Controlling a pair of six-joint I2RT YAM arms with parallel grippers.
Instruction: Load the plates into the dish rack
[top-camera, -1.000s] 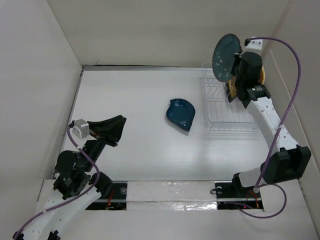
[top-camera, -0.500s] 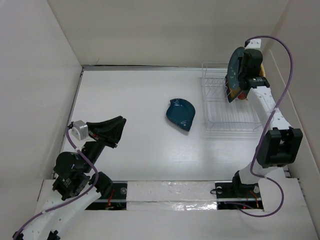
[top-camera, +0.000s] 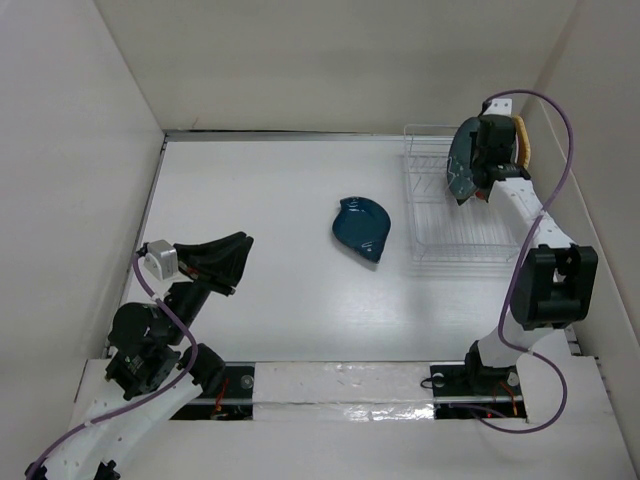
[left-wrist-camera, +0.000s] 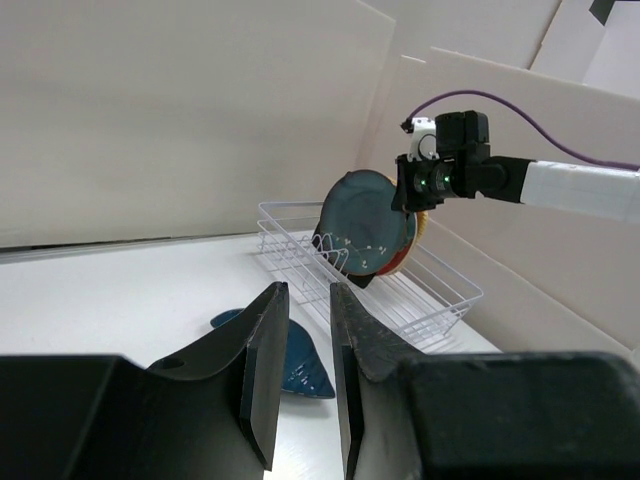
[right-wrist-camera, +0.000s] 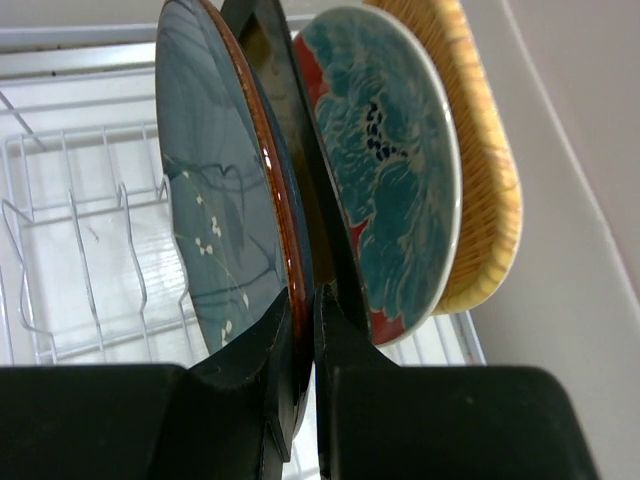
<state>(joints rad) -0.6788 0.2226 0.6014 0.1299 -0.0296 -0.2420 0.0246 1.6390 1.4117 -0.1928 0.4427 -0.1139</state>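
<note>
My right gripper (top-camera: 470, 180) (right-wrist-camera: 306, 300) is shut on the rim of the grey-teal speckled plate (top-camera: 459, 167) (right-wrist-camera: 215, 200). It holds the plate upright over the far end of the white wire dish rack (top-camera: 440, 235) (right-wrist-camera: 80, 200). Behind it stand a black square plate (right-wrist-camera: 265, 45), the red plate with teal flowers (right-wrist-camera: 390, 170) and the orange-yellow plate (top-camera: 519, 140) (right-wrist-camera: 490, 170). The dark blue leaf-shaped plate (top-camera: 361, 228) (left-wrist-camera: 300, 365) lies flat on the table, left of the rack. My left gripper (top-camera: 238, 262) (left-wrist-camera: 305, 300) is open and empty, raised at the near left.
White walls close in the table on the left, back and right; the right wall runs close beside the rack. The right arm's purple cable (top-camera: 560, 150) loops above the rack.
My right gripper has turned the grey-teal plate from facing the camera, high above the rack, to edge-on. It has lowered it beside the other standing plates. The left arm has not moved.
</note>
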